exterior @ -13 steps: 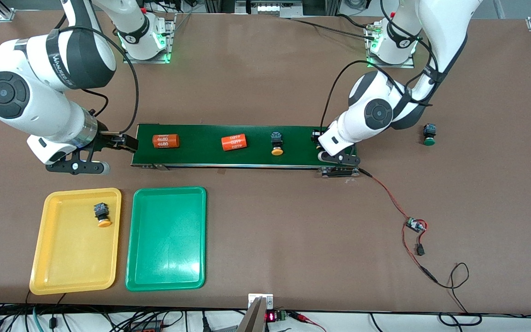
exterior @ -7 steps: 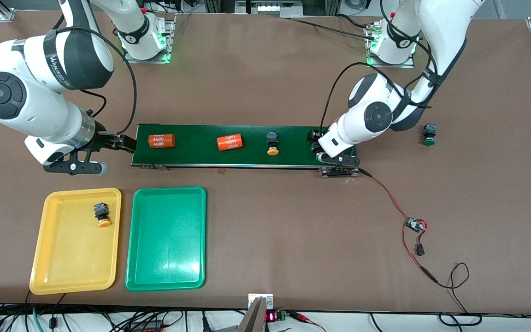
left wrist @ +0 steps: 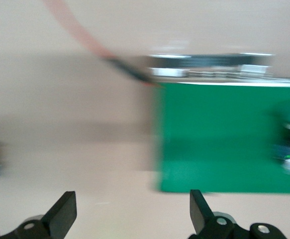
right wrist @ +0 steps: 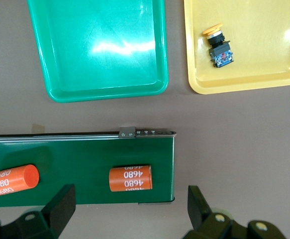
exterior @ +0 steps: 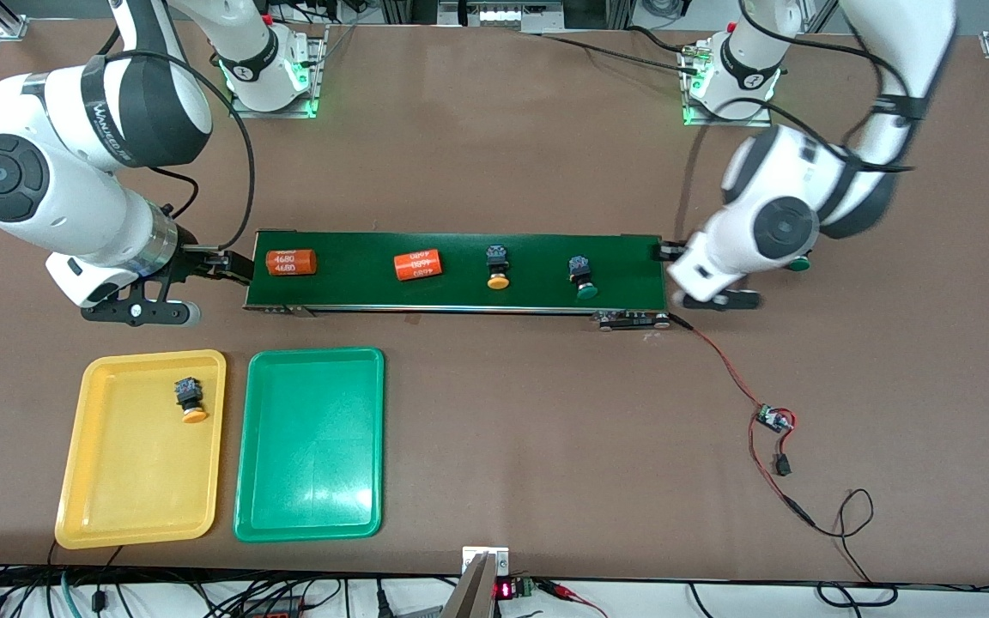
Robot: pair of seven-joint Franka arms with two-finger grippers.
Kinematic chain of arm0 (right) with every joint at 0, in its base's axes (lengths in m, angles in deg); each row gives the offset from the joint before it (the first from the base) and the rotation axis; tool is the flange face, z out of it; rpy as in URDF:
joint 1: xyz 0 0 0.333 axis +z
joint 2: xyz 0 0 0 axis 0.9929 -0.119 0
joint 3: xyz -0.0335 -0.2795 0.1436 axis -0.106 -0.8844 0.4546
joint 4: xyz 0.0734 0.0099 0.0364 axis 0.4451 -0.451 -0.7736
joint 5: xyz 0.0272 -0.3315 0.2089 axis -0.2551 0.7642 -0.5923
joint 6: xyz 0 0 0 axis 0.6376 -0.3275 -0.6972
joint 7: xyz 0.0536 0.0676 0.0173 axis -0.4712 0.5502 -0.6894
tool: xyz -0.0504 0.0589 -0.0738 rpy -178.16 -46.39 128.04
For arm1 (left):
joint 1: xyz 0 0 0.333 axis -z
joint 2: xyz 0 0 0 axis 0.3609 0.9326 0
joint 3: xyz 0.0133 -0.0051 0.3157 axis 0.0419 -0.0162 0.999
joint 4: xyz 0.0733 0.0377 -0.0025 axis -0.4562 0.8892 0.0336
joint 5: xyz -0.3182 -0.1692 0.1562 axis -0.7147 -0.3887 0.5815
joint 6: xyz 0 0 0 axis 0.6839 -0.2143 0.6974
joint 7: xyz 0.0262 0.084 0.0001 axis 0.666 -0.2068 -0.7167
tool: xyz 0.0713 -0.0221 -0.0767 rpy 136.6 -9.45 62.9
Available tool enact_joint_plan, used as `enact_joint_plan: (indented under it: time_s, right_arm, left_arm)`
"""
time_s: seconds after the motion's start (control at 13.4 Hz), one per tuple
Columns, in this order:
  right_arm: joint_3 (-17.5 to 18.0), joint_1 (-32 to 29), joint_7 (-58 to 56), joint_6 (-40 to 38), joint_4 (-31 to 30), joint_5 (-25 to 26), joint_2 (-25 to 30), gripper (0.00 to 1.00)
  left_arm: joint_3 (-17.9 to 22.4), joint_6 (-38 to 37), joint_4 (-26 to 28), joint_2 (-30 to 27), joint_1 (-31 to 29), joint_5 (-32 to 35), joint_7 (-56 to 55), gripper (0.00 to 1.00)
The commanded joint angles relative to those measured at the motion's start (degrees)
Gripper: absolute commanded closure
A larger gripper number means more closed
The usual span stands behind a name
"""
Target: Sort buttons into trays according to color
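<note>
Left gripper [exterior: 712,299]: jaws spread wide, holding nothing, over bare table just off the conveyor belt's [exterior: 460,296] end, toward the left arm's side. A green-capped button [exterior: 798,263] on the table peeks out at about 2 o'clock from it, mostly hidden by the arm.

Right gripper [exterior: 144,312]: jaws wide apart, empty, over the table off the belt's other end; arm waiting.

On the belt, from the left gripper's end: green-capped button [exterior: 582,276], yellow-capped button [exterior: 496,267], then two orange cylinders [exterior: 419,265] [exterior: 290,262] marked 4680.

Yellow tray [exterior: 82,481] and green tray [exterior: 267,506] sit side by side, nearer the front camera than the belt. One yellow-capped button [exterior: 189,400] lies in the yellow tray, toward its 1 o'clock corner in the front view. Green tray holds no button.
</note>
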State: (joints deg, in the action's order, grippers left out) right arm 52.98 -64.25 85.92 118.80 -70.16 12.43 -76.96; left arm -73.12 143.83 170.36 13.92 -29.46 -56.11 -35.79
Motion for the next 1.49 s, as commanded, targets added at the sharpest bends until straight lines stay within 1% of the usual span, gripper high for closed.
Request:
enact_joint_plan:
  time_s: [0.0,0.07,0.3,0.37,0.45,0.52,0.6,0.75,0.9,0.97,1.05,1.12,1.19,1.34,1.42]
  right_arm:
    - [0.3,0.1,-0.7,0.9,-1.1,0.1,0.6,0.0]
    - [0.4,0.2,-0.6,1.0,-1.0,0.1,0.6,0.0]
    - [1.0,1.0,0.2,1.8,-0.5,-0.8,0.9,0.0]
    - [1.3,2.1,0.1,2.0,-0.4,-1.0,1.0,0.0]
    - [1.5,3.2,0.3,2.2,0.1,-1.0,1.1,0.0]
    - [1.6,4.7,0.5,2.2,1.1,-1.0,1.1,0.0]
    - [1.6,5.7,0.4,2.7,1.6,-0.8,1.0,0.0]
    - [1.6,5.6,0.4,4.4,1.7,-0.9,0.6,0.0]
    - [1.7,5.8,0.5,4.4,1.7,-1.0,0.1,0.0]
    - [1.7,6.6,0.6,4.2,1.7,-1.0,-0.4,0.0]
    - [1.7,8.8,1.1,4.2,1.6,-1.0,-1.0,0.0]
    - [1.7,10.6,3.8,4.1,1.6,-1.3,-1.2,0.0]
    - [1.7,12.7,7.7,4.7,1.6,-1.4,-2.5,0.0]
    - [1.7,16.2,11.3,6.2,0.6,-1.6,-3.0,0.0]
    - [1.7,17.2,11.6,6.5,0.2,-1.7,-3.0,0.0]
  left_arm:
    - [5.2,-5.0,0.9,0.6,0.1,5.8,3.0,0.0]
    - [6.7,-5.8,1.9,1.2,-0.3,5.9,6.9,0.0]
    - [14.1,-3.7,4.9,2.4,-0.5,6.1,15.4,0.0]
    - [16.5,-1.6,6.6,2.2,-0.5,6.1,19.5,0.0]
    - [19.2,2.1,9.1,1.9,-0.5,6.0,23.9,0.0]
    - [21.6,6.6,12.1,0.9,-0.3,6.0,26.7,0.0]
    - [23.7,11.5,15.8,-0.4,0.2,6.0,27.3,0.0]
    - [25.5,19.9,21.5,-3.8,0.7,6.1,27.5,0.0]
    - [26.5,24.6,24.0,-4.6,1.0,6.0,28.9,0.0]
    - [27.2,27.4,25.5,-4.5,1.0,6.1,30.2,0.0]
    - [27.6,30.9,28.0,-4.5,1.0,6.0,31.3,0.0]
    - [27.9,33.1,30.0,-4.5,1.0,6.0,31.6,0.0]
    - [28.1,33.4,30.8,-4.5,0.9,6.1,31.7,0.0]
    - [28.0,33.6,31.9,-4.1,0.2,6.1,32.5,0.0]
    - [28.0,34.4,32.0,-3.6,0.2,6.1,32.5,0.06]
